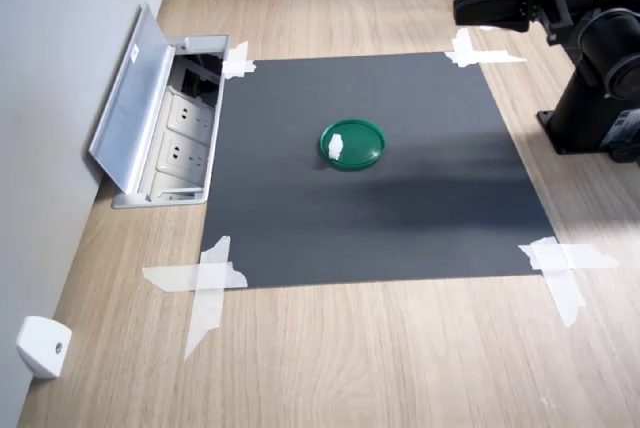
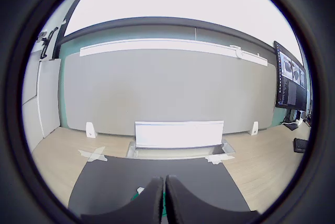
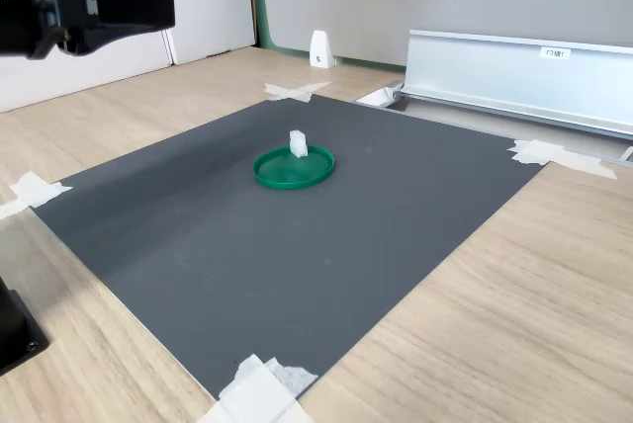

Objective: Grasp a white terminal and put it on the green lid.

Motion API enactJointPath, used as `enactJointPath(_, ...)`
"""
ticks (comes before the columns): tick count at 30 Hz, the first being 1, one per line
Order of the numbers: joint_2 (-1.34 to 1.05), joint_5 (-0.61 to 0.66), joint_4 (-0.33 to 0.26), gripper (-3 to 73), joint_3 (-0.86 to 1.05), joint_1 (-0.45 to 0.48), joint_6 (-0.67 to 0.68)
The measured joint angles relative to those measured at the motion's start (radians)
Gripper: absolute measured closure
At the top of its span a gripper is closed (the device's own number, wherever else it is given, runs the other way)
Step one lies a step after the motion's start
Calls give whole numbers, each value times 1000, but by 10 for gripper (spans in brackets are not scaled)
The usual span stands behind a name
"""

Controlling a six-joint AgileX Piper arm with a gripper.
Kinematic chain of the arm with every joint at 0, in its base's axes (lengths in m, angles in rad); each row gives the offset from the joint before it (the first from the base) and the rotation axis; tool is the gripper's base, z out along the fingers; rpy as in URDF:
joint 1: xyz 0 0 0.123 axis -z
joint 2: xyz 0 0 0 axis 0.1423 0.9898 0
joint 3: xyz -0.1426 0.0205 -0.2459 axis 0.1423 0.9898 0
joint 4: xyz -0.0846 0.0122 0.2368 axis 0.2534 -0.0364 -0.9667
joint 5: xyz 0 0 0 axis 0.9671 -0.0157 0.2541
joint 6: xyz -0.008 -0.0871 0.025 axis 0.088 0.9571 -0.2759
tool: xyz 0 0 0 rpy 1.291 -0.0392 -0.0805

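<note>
Dark-green plastic, flat and round with a raised rim: the green lid (image 1: 352, 145) near the middle of a black mat (image 1: 400, 218), seen in both exterior views (image 3: 294, 168); on it, the white terminal (image 1: 337, 146), a tiny white block standing upright inside the rim, touching the disc, toward the first exterior view's left edge of the lid and at the far rim in the second exterior view (image 3: 297, 143).

Black mat fixed to a pale wood-grain worktop (image 1: 400, 368) by white tape strips (image 1: 205, 283) at its corners; beside the mat at the first exterior view's left, an open floor-box of power sockets (image 1: 180, 153) with its grey metal flap (image 1: 125, 98) tilted up against the wall; the same flap bright and broad in the second exterior view (image 3: 514, 72); a white wedge-shaped block (image 1: 42, 345) low by the wall in the first exterior view, well apart from the mat.

Black tool (image 1: 470, 6) raised off the mat at the first exterior view's upper right, well apart from the lid, nothing between its fingers; in the wrist view (image 2: 165, 195) the two dark fingers (image 2: 152, 203) pressed together with only a thin seam between them, closed and empty; in the second exterior view the tool (image 3: 163, 8) at the upper left, pointing out over the mat, clear of everything.
</note>
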Motion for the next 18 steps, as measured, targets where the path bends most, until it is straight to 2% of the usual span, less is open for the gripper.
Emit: enactJointPath(18,-12,0,-3,703,13,0,2)
